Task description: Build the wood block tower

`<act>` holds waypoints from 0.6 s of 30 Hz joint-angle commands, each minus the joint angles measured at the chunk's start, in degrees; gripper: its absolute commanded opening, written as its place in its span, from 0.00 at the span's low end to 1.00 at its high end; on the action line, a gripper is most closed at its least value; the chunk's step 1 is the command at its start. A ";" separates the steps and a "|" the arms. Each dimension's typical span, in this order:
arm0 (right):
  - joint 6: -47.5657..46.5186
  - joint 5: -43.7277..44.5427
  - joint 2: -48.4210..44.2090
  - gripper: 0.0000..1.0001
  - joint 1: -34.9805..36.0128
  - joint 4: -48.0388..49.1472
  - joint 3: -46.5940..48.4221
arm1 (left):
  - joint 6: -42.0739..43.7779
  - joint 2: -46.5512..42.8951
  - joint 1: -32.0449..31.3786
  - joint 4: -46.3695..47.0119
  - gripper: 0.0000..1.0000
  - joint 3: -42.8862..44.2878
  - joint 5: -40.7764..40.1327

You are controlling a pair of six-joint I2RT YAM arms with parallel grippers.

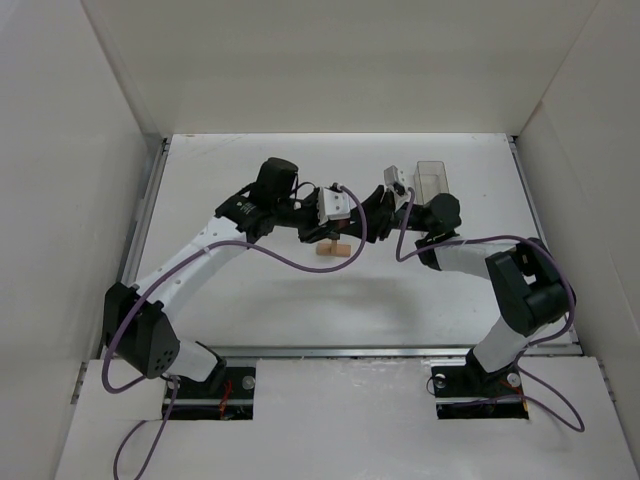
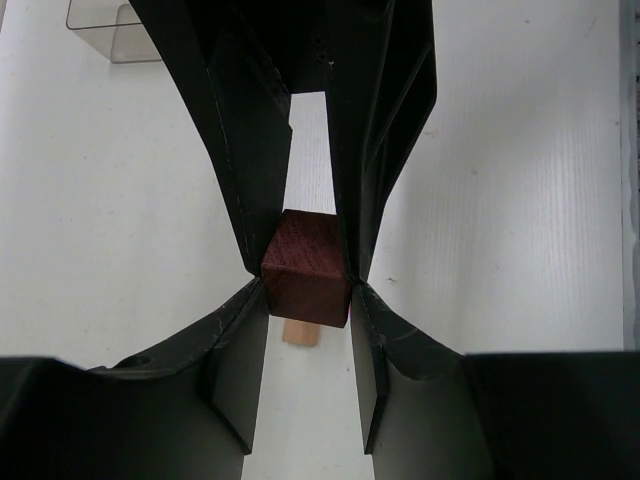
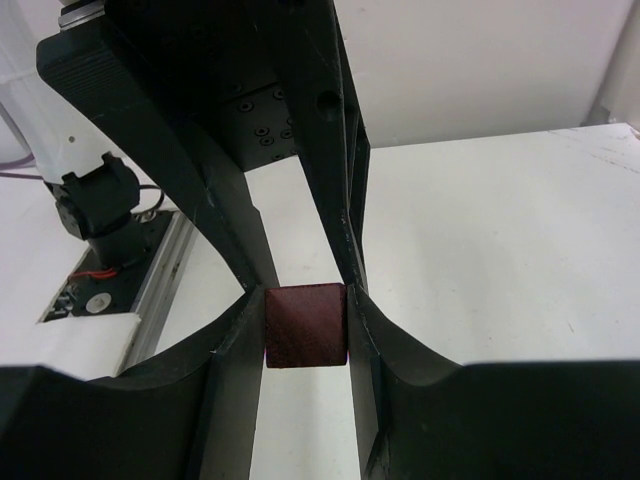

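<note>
Left wrist view shows the left gripper (image 2: 307,300) with its two fingers pressed on the sides of a dark red-brown cube (image 2: 307,262). The cube sits right at the tips. Two more black fingers come in from the far side and squeeze the same cube.

Right wrist view shows it from the other way. The right gripper (image 3: 306,330) pinches the cube between its tips, and the other arm's fingers meet it from across. So both grippers hold one cube at once, tip to tip.

A bit of tan wood pokes out from under the cube in the left wrist view. I cannot tell if the cube touches it.

From the top, the two grippers meet near the middle of the white table (image 1: 250,300). The tan wood pieces (image 1: 333,250) sit on the table just below that spot, on the side of the arm bases. They look like a short post and a flat bar, but they are too small to see how they fit.

A clear box (image 1: 432,180) stands farther back, behind the right gripper, apart from the wood.
</note>
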 commanded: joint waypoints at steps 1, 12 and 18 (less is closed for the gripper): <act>0.16 -1.51 -2.17 0.00 0.25 29.82 0.44 | -0.72 -0.35 -0.15 3.63 0.25 2.76 1.26; 3.76 -0.81 -2.17 0.50 0.25 29.12 1.06 | 0.68 -0.88 -0.15 5.22 0.00 1.09 -2.25; 4.29 0.42 -2.17 1.00 -0.37 24.65 1.68 | 4.89 -1.41 -0.15 6.36 0.00 -2.85 -5.68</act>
